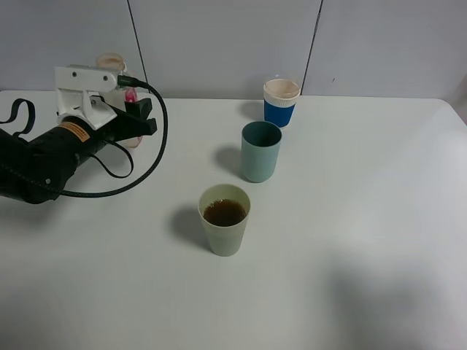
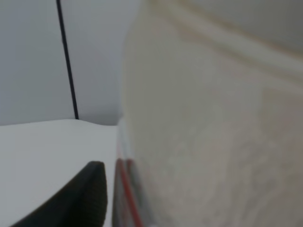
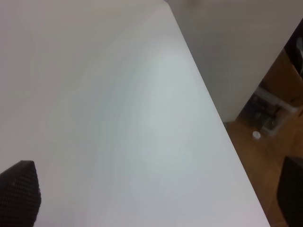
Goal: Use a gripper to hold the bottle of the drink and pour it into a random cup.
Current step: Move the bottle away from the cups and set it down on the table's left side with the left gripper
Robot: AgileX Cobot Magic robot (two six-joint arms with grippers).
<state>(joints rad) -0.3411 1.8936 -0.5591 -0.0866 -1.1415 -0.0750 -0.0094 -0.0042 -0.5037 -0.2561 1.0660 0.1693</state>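
The bottle [image 1: 130, 95] is held upright above the back left of the table, its pink label and wide open neck showing above my left gripper [image 1: 142, 118]. The gripper's black fingers sit on either side of the bottle's body and look closed on it. In the left wrist view the bottle [image 2: 203, 123] fills most of the picture beside one black finger [image 2: 87, 196]. The pale yellow-green cup [image 1: 225, 219] stands at the table's middle front and holds the dark brown drink [image 1: 225, 212]. My right gripper [image 3: 156, 194] is open and empty above the table's edge, and is out of the exterior high view.
A darker teal tumbler [image 1: 260, 151] stands behind the cup. A blue cup with a cream rim [image 1: 281, 102] stands behind that, near the wall. The left arm's black cable [image 1: 157, 146] loops over the table. The table's right edge [image 3: 208, 99] drops to a wooden floor.
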